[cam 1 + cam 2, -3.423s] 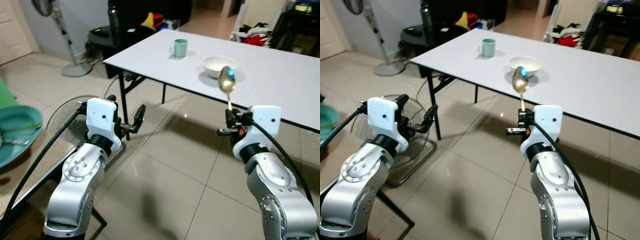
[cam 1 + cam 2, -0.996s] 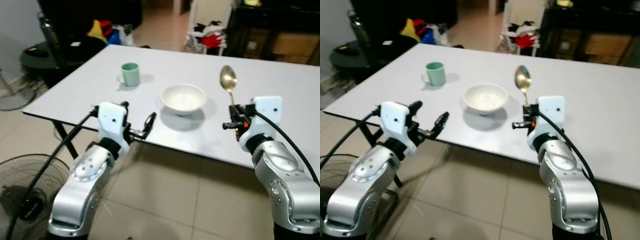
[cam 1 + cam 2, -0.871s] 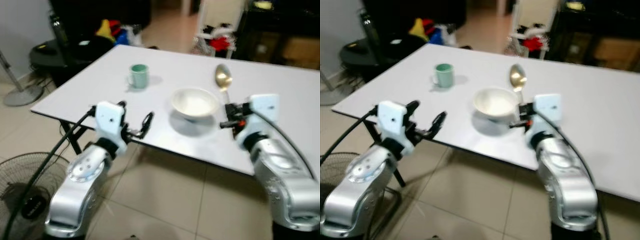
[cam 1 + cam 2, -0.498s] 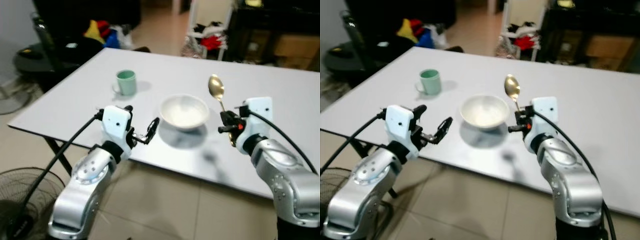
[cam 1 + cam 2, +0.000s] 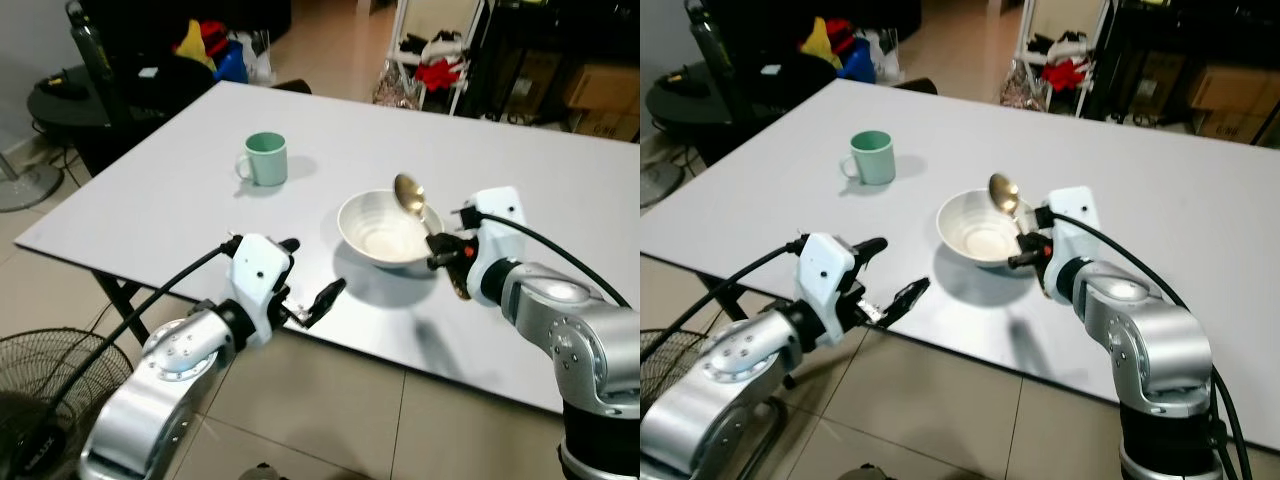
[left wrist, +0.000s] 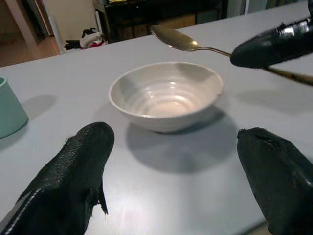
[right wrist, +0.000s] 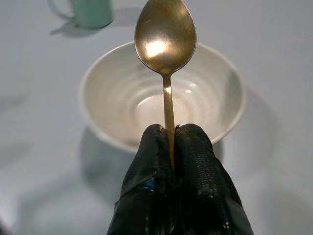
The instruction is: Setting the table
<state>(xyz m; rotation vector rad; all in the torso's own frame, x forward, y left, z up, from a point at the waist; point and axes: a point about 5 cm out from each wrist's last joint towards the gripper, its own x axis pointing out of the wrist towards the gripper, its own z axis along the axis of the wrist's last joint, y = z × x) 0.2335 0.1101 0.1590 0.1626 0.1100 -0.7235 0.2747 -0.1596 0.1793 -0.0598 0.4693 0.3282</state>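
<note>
1. The two head eyes look forward and down from above the near edge of the white surface (image 5: pixel 150 190), taking in both arms. They share one scene, the bowl (image 5: pixel 385 228) near centre and the green mug (image 5: pixel 266 159) at about 11 o'clock from it.
2. The left wrist camera sits well above the surface, looking across it between its spread black fingers (image 6: pixel 73 181) at the bowl, close ahead.
3. The right wrist camera looks steeply down along the spoon (image 7: pixel 166 44) into the same bowl, very close.
</note>
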